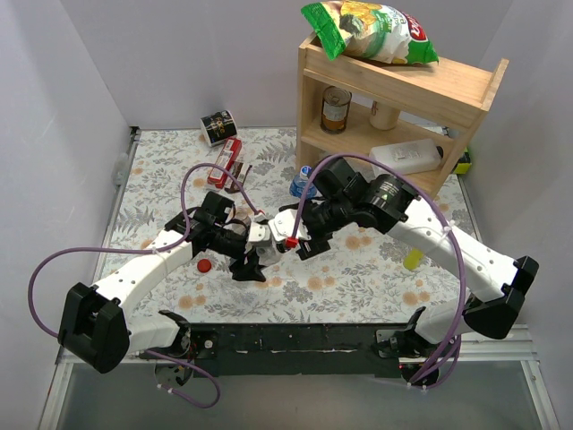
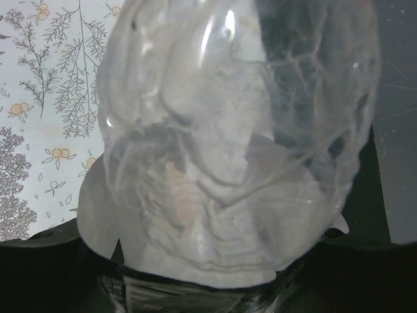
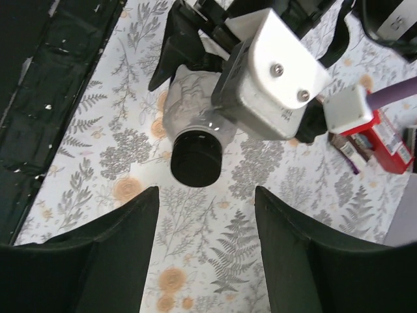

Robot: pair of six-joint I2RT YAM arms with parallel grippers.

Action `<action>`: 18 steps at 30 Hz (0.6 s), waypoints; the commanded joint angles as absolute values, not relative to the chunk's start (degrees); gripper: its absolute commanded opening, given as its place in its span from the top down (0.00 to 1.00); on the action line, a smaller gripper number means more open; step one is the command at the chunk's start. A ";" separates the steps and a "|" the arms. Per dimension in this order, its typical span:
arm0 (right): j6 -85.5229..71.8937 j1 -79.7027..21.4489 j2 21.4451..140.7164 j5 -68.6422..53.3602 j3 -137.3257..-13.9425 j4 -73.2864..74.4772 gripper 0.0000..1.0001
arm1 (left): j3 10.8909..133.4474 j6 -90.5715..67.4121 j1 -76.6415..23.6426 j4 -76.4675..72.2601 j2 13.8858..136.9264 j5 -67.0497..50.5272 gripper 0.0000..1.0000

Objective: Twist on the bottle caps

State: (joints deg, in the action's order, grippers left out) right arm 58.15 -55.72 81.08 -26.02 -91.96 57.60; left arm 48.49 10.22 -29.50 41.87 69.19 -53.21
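Near the front edge of the table (image 1: 358, 273), a red cap (image 1: 204, 265) lies loose on the flowered cloth, just beside the left forearm and apart from both hands.

At mid-table the two hands meet. The left hand (image 1: 250, 245) is clenched on a clear bottle (image 3: 187, 107), held off the cloth on its side. In the left wrist view the bottle's body fills the frame between the dark fingers (image 2: 45, 267).

A black cap (image 3: 195, 160) sits on the bottle's neck, facing the right hand (image 3: 207, 195). That hand is released, its fingers spread with nothing between them. The cap lies just past the fingertips, in line with the gap and touching neither finger. Whether it is screwed tight cannot be told.

Bare cloth runs under and in front of the hands to the black front strip. A yellow bottle (image 1: 412, 260) stands just beside the right forearm.

Farther back, a blue-topped bottle (image 1: 303, 182) sits near the right wrist, and a red box (image 1: 226, 159) and a dark can (image 1: 217, 127) lie toward the rear. The shelf (image 1: 313, 98) closes the far right corner, near the right arm's wrist. Walls bound the left and back.
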 commanded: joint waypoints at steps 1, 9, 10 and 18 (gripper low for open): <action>61.79 -57.65 81.30 -25.13 -92.81 52.73 0.35 | 50.54 12.39 -29.88 43.68 68.82 -56.25 1.00; 66.26 -59.85 82.00 -27.25 -92.99 55.63 0.42 | 50.54 12.57 -29.88 43.59 68.38 -56.25 1.00; 67.31 -60.20 82.09 -27.25 -93.08 56.07 0.43 | 50.36 12.48 -29.88 43.51 68.38 -56.16 1.00; 68.82 -60.73 82.79 -26.37 -93.16 57.30 0.57 | 49.84 11.86 -29.88 42.63 68.03 -56.25 1.00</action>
State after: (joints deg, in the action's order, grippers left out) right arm 67.24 -60.40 82.30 -25.85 -91.96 56.66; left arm 48.51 11.53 -29.54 43.29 69.19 -54.15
